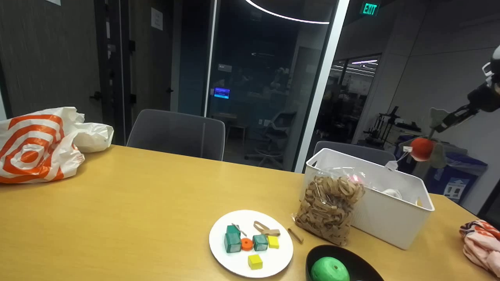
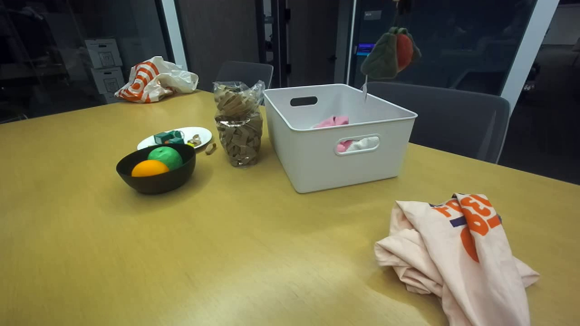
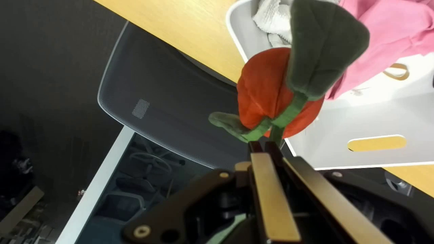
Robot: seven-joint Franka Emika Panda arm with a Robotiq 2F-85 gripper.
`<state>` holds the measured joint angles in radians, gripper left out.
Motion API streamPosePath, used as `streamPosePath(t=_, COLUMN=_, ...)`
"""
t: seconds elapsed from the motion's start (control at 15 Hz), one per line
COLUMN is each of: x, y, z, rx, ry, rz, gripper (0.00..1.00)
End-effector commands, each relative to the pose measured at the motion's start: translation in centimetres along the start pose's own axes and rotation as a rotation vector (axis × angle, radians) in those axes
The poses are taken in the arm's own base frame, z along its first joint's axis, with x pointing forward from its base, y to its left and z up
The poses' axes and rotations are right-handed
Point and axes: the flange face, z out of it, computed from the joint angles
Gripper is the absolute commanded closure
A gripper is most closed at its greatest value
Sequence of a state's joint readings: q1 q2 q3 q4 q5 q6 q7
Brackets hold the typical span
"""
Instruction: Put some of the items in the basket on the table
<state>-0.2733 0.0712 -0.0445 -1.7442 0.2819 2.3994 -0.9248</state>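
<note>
Dangling from the end effector (image 3: 263, 146), which is clenched on its green stem (image 3: 277, 133), the red plush (image 3: 268, 83) sits higher than the rim of the white bin (image 1: 390, 220), not inside it; can't tell if it's squarely over the opening. Plush probably light, squashy, fabric-grippy, hard to break; likely to swing, since only the thin stem is pinched. Firmer hold: stem right at the body, or squeeze the red part itself. Floppy leaves (image 3: 325, 51) look like poor handles and could snag on the way in. Other item, the clear bag of brown strips (image 1: 330, 208), stands on the bench (image 1: 156, 203) just beside the bin: likely lightish, contents bendy and shifting, film slick and crinkly, little to break beyond a tear. Best bite there is the loose film on top. Labels: white tag (image 1: 391, 166) hangs off the plush, print too small. Plastic bag (image 1: 31, 152) has orange-and-white bullseye rings, Target-style logo, no words legible. Pale pink cloth (image 2: 453, 258) carries orange and dark blue lettering, folded over, can't make out a whole word. EXIT sign (image 1: 369, 8) reads clearly, green, up high. Blue screen (image 1: 221, 93) and posted paper (image 1: 157, 18): unreadable. Boxes (image 2: 104, 56) at the back have printed marks, too small to read.
</note>
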Motion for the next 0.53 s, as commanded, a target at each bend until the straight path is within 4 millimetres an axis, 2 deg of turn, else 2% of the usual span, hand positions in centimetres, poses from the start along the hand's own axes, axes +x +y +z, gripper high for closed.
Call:
streamPosePath(t=0.0, x=-3.3, y=-0.3, z=-4.2, rx=-0.017, ry=-0.006, rz=0.037, gripper=0.93)
streamPosePath(t=0.13, x=-5.2, y=-0.6, z=-5.8, rx=-0.023, ry=-0.018, rz=0.055, gripper=0.93)
streamPosePath(t=0.27, x=-7.3, y=-1.4, z=-6.4, rx=-0.013, ry=-0.048, rz=0.068, gripper=0.93)
streamPosePath(t=0.47, x=-10.5, y=-4.0, z=-6.7, rx=0.046, ry=-0.105, rz=0.056, gripper=0.93)
